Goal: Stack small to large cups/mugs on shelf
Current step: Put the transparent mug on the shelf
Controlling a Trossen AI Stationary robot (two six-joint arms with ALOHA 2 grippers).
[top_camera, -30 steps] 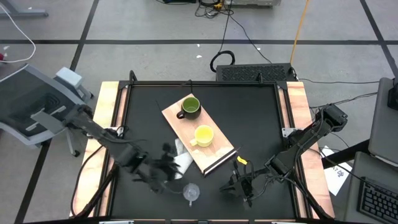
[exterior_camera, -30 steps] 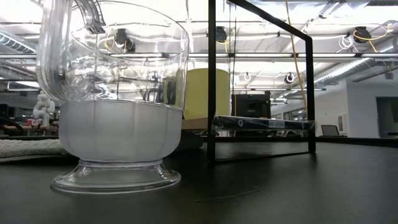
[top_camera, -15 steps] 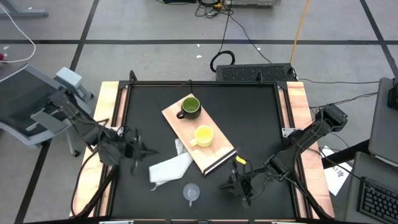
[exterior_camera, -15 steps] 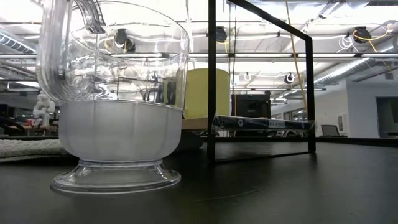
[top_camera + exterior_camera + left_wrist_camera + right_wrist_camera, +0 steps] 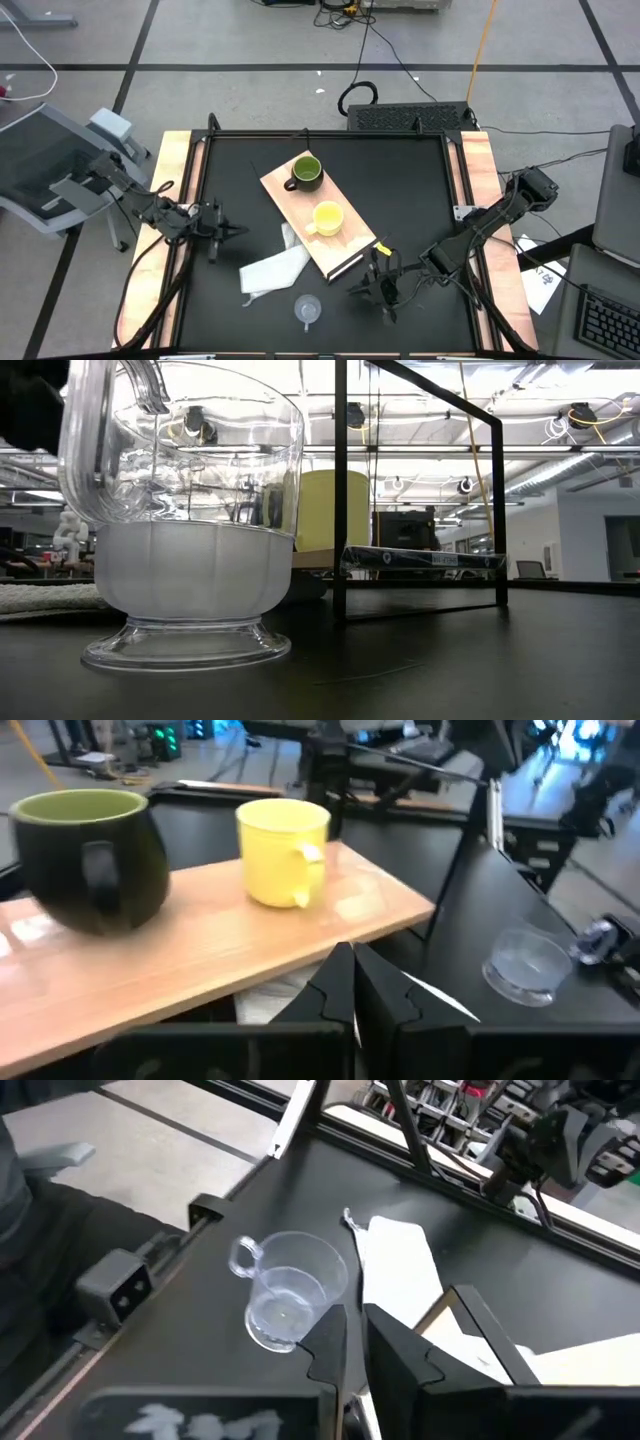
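**Cups and board: contents and positions**

Shelf board (image 5: 318, 225) lies diagonally at table centre. On it stand the olive-green mug (image 5: 305, 172), toward the far end, and the yellow mug (image 5: 326, 218), mid-board; both upright, apart from each other, nothing visible inside either. Clear plastic cup (image 5: 307, 310) stands upright on the black tabletop (image 5: 400, 200) near the front edge, off the board; its lower half looks frosted, no contents discernible. White cloth sheet (image 5: 275, 265) lies between cup and board.

Left gripper (image 5: 222, 232) sits at the table's left side, fingers pressed together, holding nothing. Right gripper (image 5: 372, 287) is just right of the clear cup, fingers nearly together, empty.
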